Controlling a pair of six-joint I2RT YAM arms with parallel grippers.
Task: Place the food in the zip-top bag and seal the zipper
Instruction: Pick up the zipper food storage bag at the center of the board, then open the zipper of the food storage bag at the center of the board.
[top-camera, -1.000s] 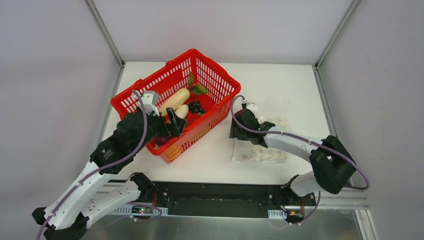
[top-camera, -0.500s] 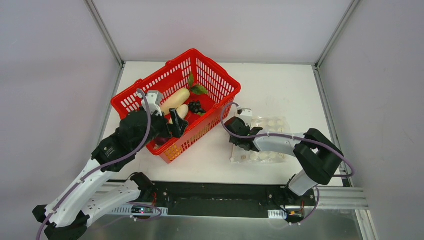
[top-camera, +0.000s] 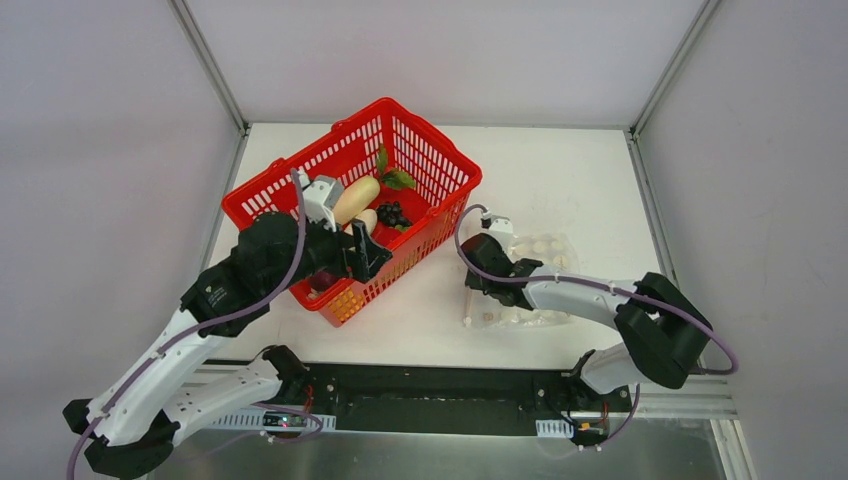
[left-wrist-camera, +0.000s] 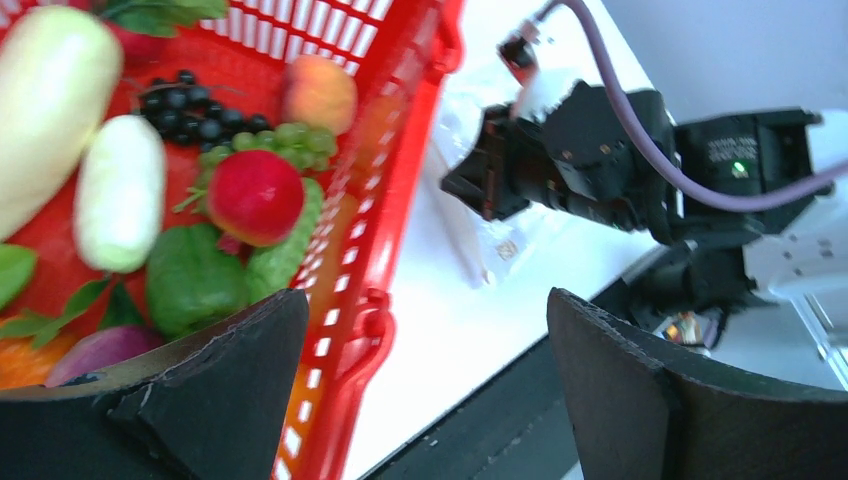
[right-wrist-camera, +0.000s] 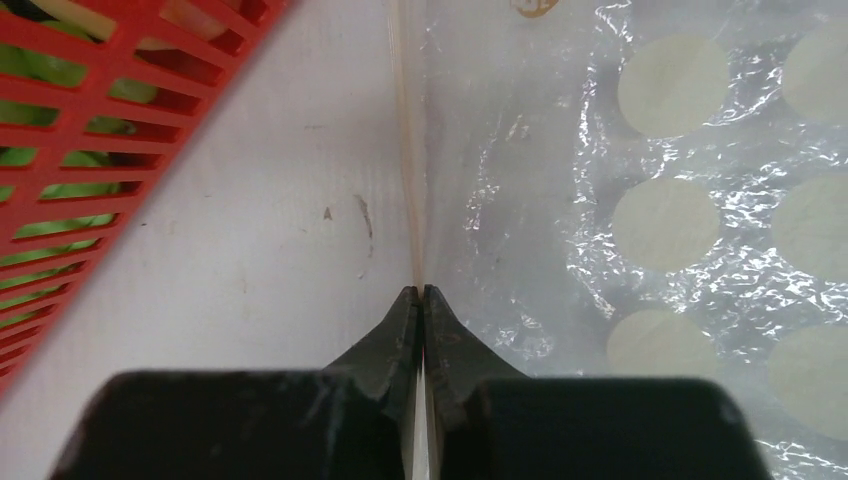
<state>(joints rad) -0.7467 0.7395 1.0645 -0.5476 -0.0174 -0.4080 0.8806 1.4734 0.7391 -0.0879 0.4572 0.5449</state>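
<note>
top external: my left gripper (top-camera: 360, 255) hangs over the red slotted plastic basket (top-camera: 430, 150); the clear polka-dotted zip-top bag (top-camera: 548, 246) lies at its 4 o'clock. left wrist: fingers (left-wrist-camera: 210, 400) spread wide, small plastic toy food (left-wrist-camera: 255, 195) in the basket at 10 o'clock. right wrist: my right gripper (right-wrist-camera: 420, 295) is pressed together, pinching the bag's whitish ridged zipper strip (right-wrist-camera: 408, 200), which runs toward 12 o'clock.

Left end effector (left-wrist-camera: 425, 310) spread wide, right end effector (right-wrist-camera: 420, 296) pinched closed

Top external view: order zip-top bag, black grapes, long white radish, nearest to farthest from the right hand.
1. zip-top bag, gripped by the right hand.
2. black grapes, in the basket, leftward.
3. long white radish, farther left.
</note>
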